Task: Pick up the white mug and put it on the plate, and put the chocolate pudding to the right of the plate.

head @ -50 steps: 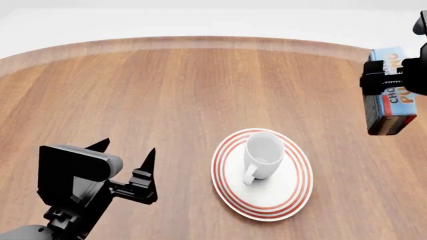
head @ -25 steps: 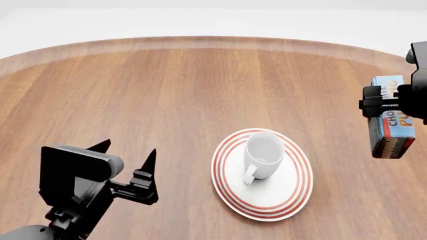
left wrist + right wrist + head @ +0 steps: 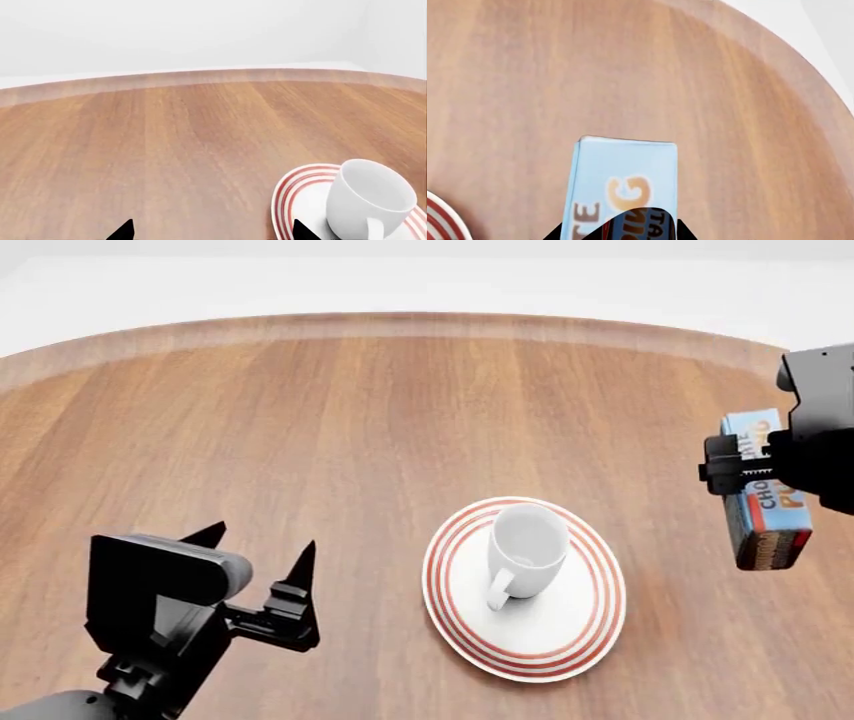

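Note:
The white mug (image 3: 526, 550) stands on the red-ringed plate (image 3: 587, 620) near the table's front centre; both also show in the left wrist view, the mug (image 3: 367, 200) on the plate (image 3: 300, 192). My right gripper (image 3: 763, 462) is shut on the chocolate pudding (image 3: 771, 510) and holds it in the air to the right of the plate; its light blue face shows at the bottom centre of the right wrist view (image 3: 624, 180). My left gripper (image 3: 256, 568) is open and empty, low to the left of the plate.
The round wooden table (image 3: 334, 420) has its curved far edge (image 3: 400, 320) against a white background. Its right edge (image 3: 800, 95) curves close to the pudding. A sliver of the plate's rim (image 3: 440, 220) shows in the right wrist view.
My right gripper has carried the pudding down and slightly left, nearer the plate. My left gripper has shifted very slightly. The mug and plate have not moved.

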`<state>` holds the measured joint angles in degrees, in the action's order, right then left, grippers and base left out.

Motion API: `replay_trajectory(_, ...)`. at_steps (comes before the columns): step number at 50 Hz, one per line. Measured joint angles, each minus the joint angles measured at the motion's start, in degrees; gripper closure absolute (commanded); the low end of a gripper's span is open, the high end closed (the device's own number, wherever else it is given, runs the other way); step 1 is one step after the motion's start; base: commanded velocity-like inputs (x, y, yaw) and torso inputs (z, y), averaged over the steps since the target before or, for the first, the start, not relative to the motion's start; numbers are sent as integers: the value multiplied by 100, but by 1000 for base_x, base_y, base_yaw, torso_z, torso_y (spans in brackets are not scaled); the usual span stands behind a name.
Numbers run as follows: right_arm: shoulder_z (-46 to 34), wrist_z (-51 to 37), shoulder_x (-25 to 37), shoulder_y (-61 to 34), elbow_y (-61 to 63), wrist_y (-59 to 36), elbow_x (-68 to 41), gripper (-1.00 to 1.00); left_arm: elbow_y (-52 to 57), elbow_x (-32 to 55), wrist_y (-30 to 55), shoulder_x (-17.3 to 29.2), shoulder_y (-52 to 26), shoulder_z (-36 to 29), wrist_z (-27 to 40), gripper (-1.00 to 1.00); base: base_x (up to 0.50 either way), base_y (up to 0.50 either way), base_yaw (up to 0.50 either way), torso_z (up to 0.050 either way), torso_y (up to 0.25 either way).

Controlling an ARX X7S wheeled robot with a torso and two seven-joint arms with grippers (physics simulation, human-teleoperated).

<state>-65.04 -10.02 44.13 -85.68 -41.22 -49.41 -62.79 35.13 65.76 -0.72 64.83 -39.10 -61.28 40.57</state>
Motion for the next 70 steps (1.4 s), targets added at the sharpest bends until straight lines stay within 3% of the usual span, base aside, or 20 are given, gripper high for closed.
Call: replay_trajectory(70,195,656,-570,881,-1232,1057,-10,100,-69,-39,16,-75,92,18,-24,-100,0,0,0,0,0)
